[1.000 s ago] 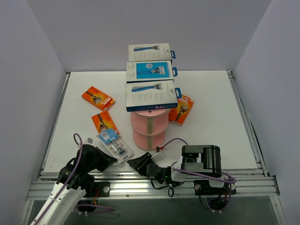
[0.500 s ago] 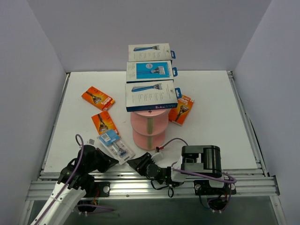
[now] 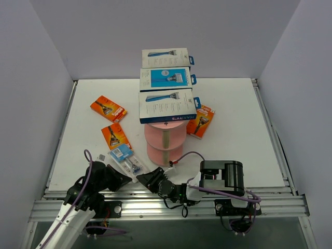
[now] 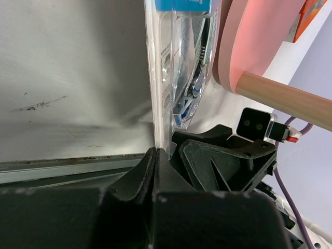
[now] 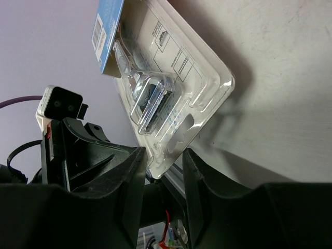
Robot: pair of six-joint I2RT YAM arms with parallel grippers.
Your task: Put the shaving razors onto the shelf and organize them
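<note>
Left gripper point(image 4: 155, 153) was pressed together on the near edge of a clear blister pack point(image 3: 126, 161), seemingly to tip it up from the tabletop point(image 3: 233, 129). Right gripper point(image 5: 163, 155) was partly spread and straddled the pack's other near corner without clamping, probably ready to share or take over the hold. The pack sat at the near tabletop edge, to the front-left of the pink shelf point(image 3: 153, 135). Three white-and-blue boxes point(image 3: 167, 105) occupied the top tier, and three orange cards point(image 3: 116, 136) lay loose.
</note>
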